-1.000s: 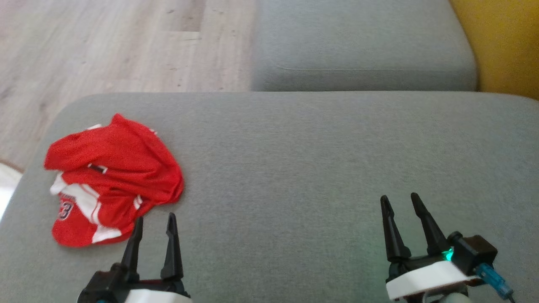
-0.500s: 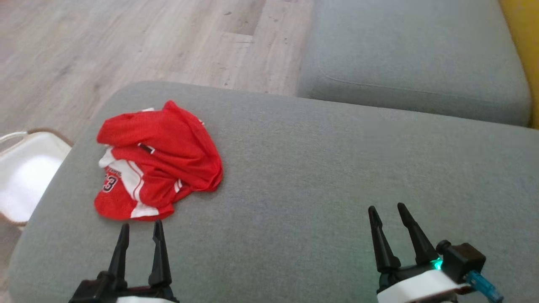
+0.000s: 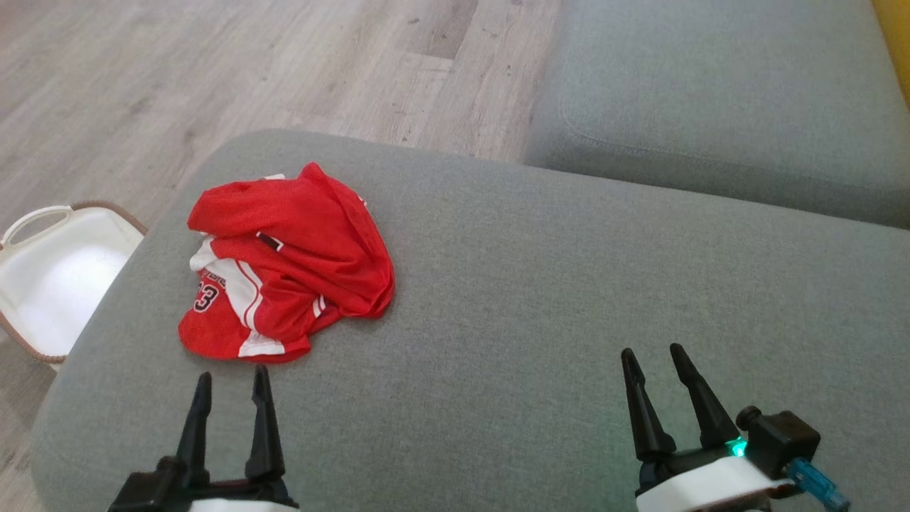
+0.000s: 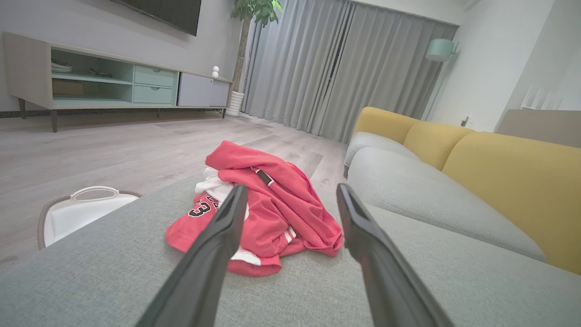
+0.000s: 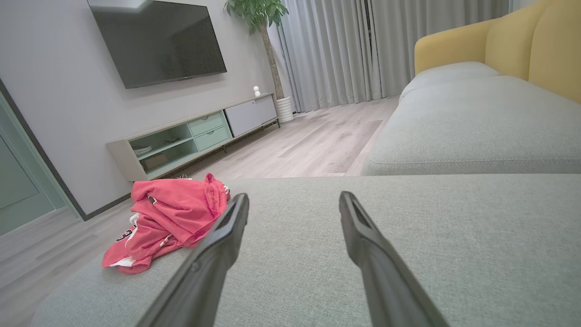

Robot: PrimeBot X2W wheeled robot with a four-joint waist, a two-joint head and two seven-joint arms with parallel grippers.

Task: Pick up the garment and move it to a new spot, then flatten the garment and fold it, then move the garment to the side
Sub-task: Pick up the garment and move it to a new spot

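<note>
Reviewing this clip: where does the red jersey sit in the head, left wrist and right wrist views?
Head view: red jersey left of centre, just beyond the open left pincer.
Left wrist view: red jersey at centre, straight ahead of the left pincer.
Right wrist view: red jersey at lower left, left of the open right pincer.
Shared landmark: the grey seat cushion it lies on.

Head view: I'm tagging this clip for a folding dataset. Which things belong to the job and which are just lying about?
Job: crumpled red-and-white mesh jersey; wide grey fabric cushion under it; left pincer and right pincer, both open.
Lying about: white plastic basket with woven rim; further grey cushion; pale wooden floor.
</note>
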